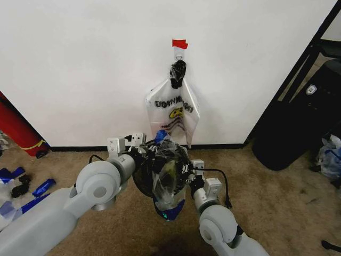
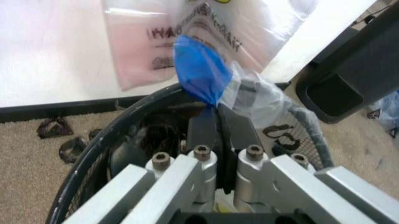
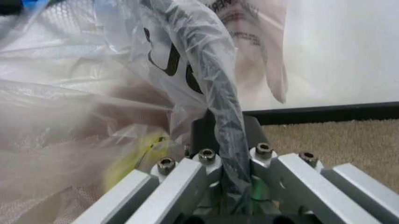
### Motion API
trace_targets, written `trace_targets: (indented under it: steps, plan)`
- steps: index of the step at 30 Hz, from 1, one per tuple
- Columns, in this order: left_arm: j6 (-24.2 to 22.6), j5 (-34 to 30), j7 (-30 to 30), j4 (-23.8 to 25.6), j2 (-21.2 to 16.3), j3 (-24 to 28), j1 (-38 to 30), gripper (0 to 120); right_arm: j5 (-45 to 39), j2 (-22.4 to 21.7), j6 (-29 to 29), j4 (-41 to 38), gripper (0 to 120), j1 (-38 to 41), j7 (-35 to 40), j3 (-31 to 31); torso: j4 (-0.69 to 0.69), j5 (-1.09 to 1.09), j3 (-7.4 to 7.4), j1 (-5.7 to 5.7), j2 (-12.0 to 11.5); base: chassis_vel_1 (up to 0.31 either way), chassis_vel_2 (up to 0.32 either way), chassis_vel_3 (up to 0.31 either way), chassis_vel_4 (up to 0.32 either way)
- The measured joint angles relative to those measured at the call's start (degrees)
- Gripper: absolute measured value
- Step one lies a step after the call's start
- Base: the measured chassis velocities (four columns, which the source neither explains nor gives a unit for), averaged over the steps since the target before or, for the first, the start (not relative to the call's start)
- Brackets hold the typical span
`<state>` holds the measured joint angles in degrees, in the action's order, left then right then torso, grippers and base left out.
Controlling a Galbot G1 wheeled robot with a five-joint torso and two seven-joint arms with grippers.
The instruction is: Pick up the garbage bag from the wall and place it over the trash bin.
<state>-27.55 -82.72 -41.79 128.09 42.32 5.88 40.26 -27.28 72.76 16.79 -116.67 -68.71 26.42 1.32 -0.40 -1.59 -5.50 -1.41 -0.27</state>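
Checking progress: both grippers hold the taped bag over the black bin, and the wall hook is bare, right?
Not bare: in the head view a second printed bag hangs from the hook. The left gripper and right gripper do hold the taped bag over the bin.

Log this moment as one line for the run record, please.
left pincer: shut on garbage bag blue tape | right pincer: shut on garbage bag | bag spread over trash bin | similar bag hangs on wall

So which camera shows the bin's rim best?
The left wrist view: the bin shows its black rim curving around the left gripper. The head view shows the bin mostly hidden by the bag. In the right wrist view, plastic covers it.
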Motion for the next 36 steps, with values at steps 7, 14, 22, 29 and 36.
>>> trace_targets:
  steps: [7, 14, 22, 29, 36]
  plan:
    - [-0.6, -0.2, 0.1, 0.8, 0.1, -0.8, -1.1, 0, -0.6, 0.3, -0.1, 0.2, 0, 0.4, 0.0, 0.2, 0.00, 0.00, 0.00, 0.00, 0.0, 0.000, 0.000, 0.000, 0.000]
    - [-1.0, -1.8, 1.0, -0.6, -3.8, -4.7, -1.5, 0, -1.6, 0.0, -1.3, 0.1, 0, -0.3, -0.4, -0.5, 0.00, -0.01, 0.00, 0.00, 0.0, 0.000, 0.000, 0.000, 0.000]
    - [-1.7, -1.9, 3.0, -0.9, -8.2, -8.0, 0.8, 0, -2.0, -0.6, -5.3, -0.7, 0, -2.0, -4.0, -1.1, 0.00, -0.01, 0.00, 0.00, 0.0, 0.000, 0.000, 0.000, 0.000]
    - [-1.9, -1.9, 4.6, -1.3, -10.9, -10.5, 3.2, 0, -2.8, -1.2, -9.5, -1.1, 0, -3.7, -7.4, -2.5, 0.00, -0.01, 0.00, 0.00, 0.0, 0.000, 0.000, 0.000, 0.000]
    - [-2.4, -2.2, 6.3, -1.2, -12.3, -11.5, 4.5, 0, -3.9, -1.1, -12.8, -1.4, 0, -5.0, -9.0, -3.8, 0.00, 0.00, 0.00, 0.00, 0.0, 0.000, 0.000, 0.000, 0.000]
